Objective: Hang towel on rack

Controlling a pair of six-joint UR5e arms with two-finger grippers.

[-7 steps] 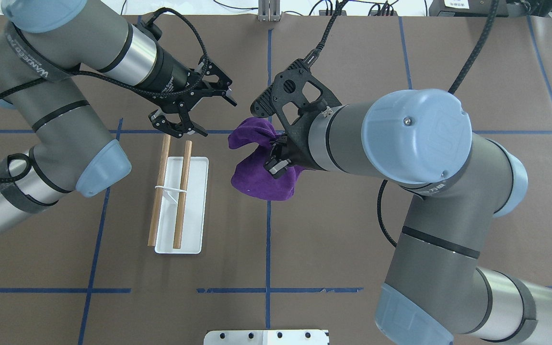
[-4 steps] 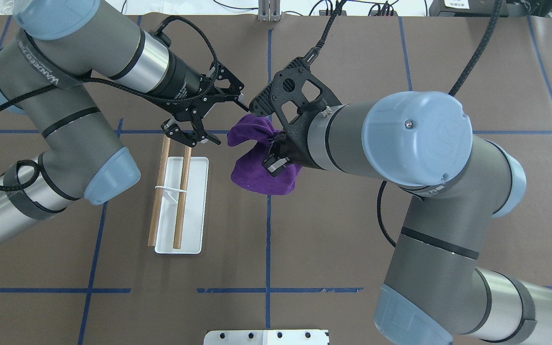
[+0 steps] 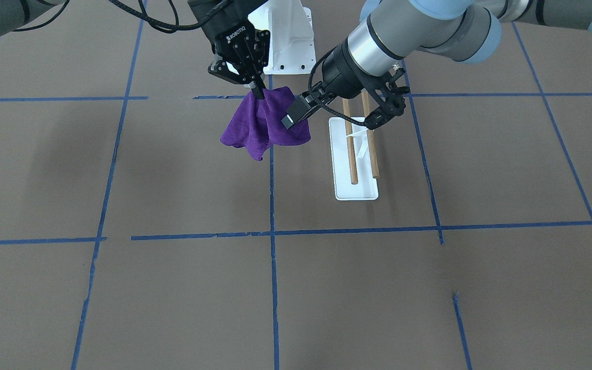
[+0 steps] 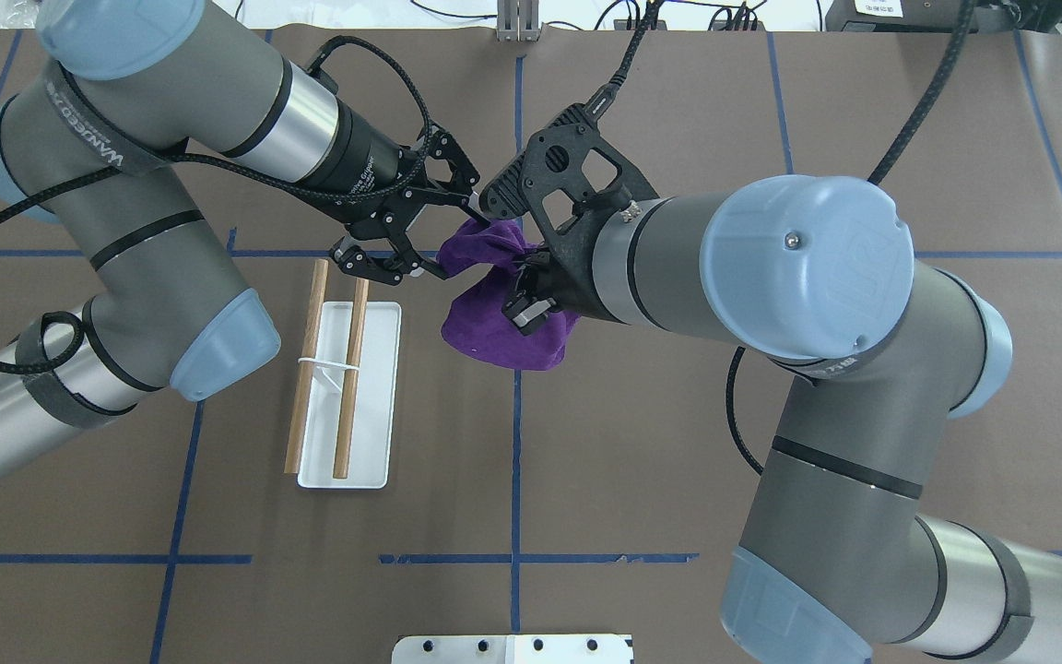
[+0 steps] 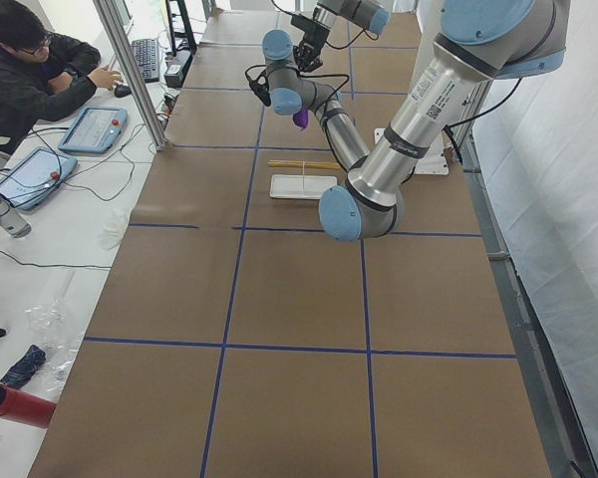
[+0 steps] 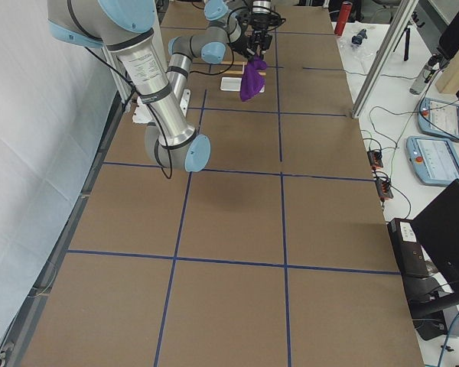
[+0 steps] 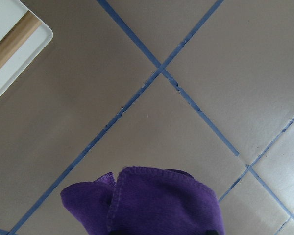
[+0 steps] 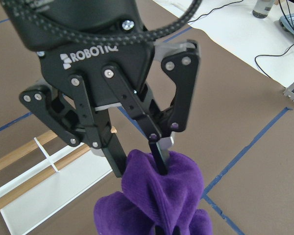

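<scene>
You see the towel (image 3: 267, 126), a purple cloth, a little above the middle of the front-facing view. It hangs in a bunch from the right gripper (image 3: 258, 94). The jaws of this gripper point down and are clenched on the top edge of the cloth. The lowest corner of the towel hangs clear of the worktop (image 3: 172, 180).

The left gripper (image 8: 140, 168) comes to the same bunch from the side. In the right wrist view its jaws are spread apart, with the upper fold of the towel between them. One finger (image 8: 158, 154) presses into a crease of the cloth and the other finger (image 8: 113, 155) is just beside the edge of the cloth. These jaws are released and grasp nothing.

The rack (image 4: 374, 397) stands on the worktop in the left half of the overhead view, below the left gripper and beside the towel, but apart from it. Its two wooden rods (image 4: 350, 378) are parallel. One is over the white base, and the other is outside the base's left edge in that view. No cloth is on the rods.
</scene>
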